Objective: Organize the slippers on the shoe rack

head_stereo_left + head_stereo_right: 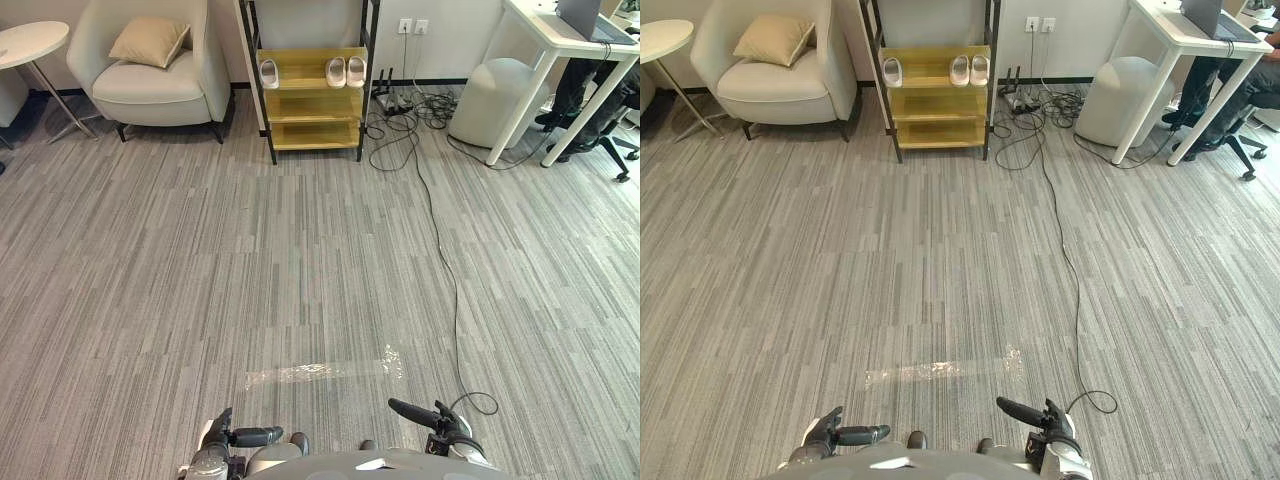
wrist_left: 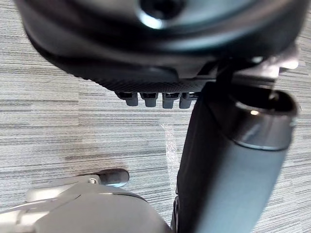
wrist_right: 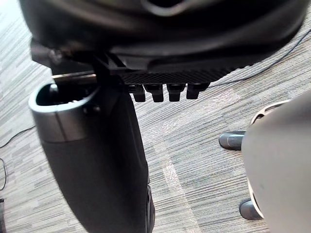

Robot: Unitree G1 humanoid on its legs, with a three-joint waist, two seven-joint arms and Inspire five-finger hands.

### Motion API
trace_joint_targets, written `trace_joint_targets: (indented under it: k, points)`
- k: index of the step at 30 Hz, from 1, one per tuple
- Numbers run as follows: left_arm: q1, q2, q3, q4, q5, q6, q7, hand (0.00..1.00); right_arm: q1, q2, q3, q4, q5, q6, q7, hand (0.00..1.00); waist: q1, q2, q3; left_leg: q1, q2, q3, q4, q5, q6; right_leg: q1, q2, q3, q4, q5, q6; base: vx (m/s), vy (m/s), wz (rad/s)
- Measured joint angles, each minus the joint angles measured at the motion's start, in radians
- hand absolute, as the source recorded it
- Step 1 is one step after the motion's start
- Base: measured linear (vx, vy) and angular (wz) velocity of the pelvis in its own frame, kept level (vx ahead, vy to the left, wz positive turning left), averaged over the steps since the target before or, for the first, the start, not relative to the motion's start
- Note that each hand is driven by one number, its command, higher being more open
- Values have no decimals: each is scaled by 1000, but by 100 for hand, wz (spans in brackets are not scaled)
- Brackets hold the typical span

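The shoe rack (image 1: 312,100), a dark frame with yellow wooden shelves, stands far ahead against the back wall. On its top shelf a single pale slipper (image 1: 269,73) lies at the left and a pair of pale slippers (image 1: 346,71) lies side by side at the right. The lower shelves look bare. My left hand (image 1: 220,437) and right hand (image 1: 440,420) hang low at the near edge of the view, far from the rack. Both are open with fingers straight and thumbs out, and they hold nothing. In the wrist views, grey carpet lies past the left hand (image 2: 160,48) and the right hand (image 3: 165,39).
A cream armchair (image 1: 155,70) with a cushion and a round side table (image 1: 30,45) stand left of the rack. Cables (image 1: 440,230) trail across the carpet on the right, near a white bin (image 1: 495,100) and a white desk (image 1: 570,50). A person's legs (image 1: 600,100) are by an office chair.
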Motion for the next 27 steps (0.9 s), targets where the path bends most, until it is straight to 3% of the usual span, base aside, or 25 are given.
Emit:
trace_joint_targets:
  k: [6,11,13,15,16,19,20,22,23,26,27]
  points:
    - [0,0,0,0,-1,0,0,100,-1,-2,10,-1,0,0,-1,100,2,-1,0,-12,1,35,4,-8,-3,-11,2,30,-14,12,2,-12,5,-15]
    - [-12,5,0,-4,-20,-2,0,100,-9,-7,20,-4,-2,2,-1,100,11,-4,2,-136,17,71,194,-122,41,-83,-5,55,32,-8,5,11,42,-20]
    - [-25,9,-2,-5,-28,-9,0,100,-14,-13,17,-4,-2,5,-9,100,20,-3,6,-187,32,89,313,-203,54,-170,-31,57,231,-118,33,55,67,-11]
    - [-28,11,-6,-5,-28,-9,0,100,-15,-16,18,-4,-2,5,-12,100,21,-4,6,-191,32,95,350,-235,62,-208,-56,36,344,-165,64,63,73,-14]
    - [-29,11,-8,-5,-37,-10,1,100,-20,-19,19,-4,-3,4,-12,100,26,-5,5,-184,30,107,369,-257,64,-277,-96,-7,508,-185,71,105,124,-25]
    - [-35,28,-19,0,-37,-9,-1,100,-37,-14,18,-15,-3,3,-11,100,25,-31,18,-131,-17,106,338,-270,76,-386,-205,-42,805,-180,69,210,136,-2]
    - [-33,30,-17,0,-38,-8,1,100,-38,-16,16,-16,-1,2,-10,100,21,-36,20,-94,-35,91,321,-278,91,-418,-235,-37,913,-156,54,194,32,31]
    - [-36,27,-16,0,-38,-8,6,100,-46,-20,20,-20,-4,-1,-8,100,12,-17,29,-45,-20,57,310,-299,96,-446,-216,-40,928,-222,45,296,11,47]
    - [-38,24,-15,0,-38,-8,6,100,-50,-20,19,-23,-4,-2,-7,100,10,-13,29,-25,-10,35,291,-300,95,-472,-198,-52,896,-244,18,370,-33,56]
    - [-48,-5,-7,-1,-37,-7,4,100,-90,-46,19,-33,-3,-3,0,100,-8,34,53,28,54,-11,220,-300,84,-575,-118,-74,745,-248,0,343,-83,53]
    - [-49,-11,-6,-1,-37,-7,4,100,-95,-50,19,-44,-4,-4,0,100,-11,46,60,46,70,-19,203,-301,64,-598,-98,-73,699,-231,1,426,-166,44]
